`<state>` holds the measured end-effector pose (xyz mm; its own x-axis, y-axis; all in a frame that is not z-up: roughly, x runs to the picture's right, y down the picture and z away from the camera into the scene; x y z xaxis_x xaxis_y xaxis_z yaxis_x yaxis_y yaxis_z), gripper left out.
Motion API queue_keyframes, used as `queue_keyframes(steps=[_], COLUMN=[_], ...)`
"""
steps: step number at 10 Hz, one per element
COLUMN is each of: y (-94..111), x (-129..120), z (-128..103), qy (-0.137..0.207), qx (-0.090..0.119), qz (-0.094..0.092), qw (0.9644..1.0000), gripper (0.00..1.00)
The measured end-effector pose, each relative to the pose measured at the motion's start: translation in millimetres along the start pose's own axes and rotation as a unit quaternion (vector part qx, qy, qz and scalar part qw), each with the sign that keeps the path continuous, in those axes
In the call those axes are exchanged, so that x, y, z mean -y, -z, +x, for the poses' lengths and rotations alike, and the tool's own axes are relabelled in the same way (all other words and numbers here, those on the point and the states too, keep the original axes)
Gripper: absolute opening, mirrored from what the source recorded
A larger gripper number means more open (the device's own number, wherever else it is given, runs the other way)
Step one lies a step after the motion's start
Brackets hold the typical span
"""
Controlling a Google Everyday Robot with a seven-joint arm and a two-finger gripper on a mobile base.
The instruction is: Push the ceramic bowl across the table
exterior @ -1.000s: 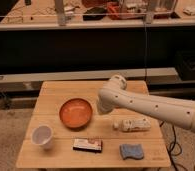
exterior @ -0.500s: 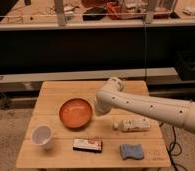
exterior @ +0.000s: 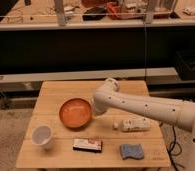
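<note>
Near the table's (exterior: 56, 155) middle, slightly toward its left edge, sits the ceramic bowl (exterior: 75, 112) — the gripper (exterior: 97, 107) is at its right rim; whether the jaws are parted or closed, I cannot tell. Judged step: lowering beside the bowl for the push. Next comes a steady sideways shove toward the left edge, clear of the white cup (exterior: 42, 136).

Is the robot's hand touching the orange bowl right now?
Cannot tell. In the camera view the gripper sits right at the ceramic bowl on its right rim, but the arm's bulky wrist hides the spot where they would meet, so neither contact nor gap shows.
</note>
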<state>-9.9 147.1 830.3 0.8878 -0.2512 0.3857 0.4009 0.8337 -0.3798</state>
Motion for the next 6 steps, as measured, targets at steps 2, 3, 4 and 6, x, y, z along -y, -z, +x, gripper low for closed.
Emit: queue_keyframes(steps=[2, 3, 4, 6], y=[-7.2, -9.1, -11.6, -17.1], x=[5.2, 7.1, 8.1, 13.0], z=[-3.2, -4.5, -5.6, -9.3], qy=[0.001, 0.002, 0.001, 0.008], qx=[0.004, 0.005, 0.007, 0.010], qz=[-0.001, 0.000, -0.001, 0.001], qw=[1.0000, 1.0000, 1.0000, 0.9999], gripper=[0.01, 0.01, 0.01, 0.01])
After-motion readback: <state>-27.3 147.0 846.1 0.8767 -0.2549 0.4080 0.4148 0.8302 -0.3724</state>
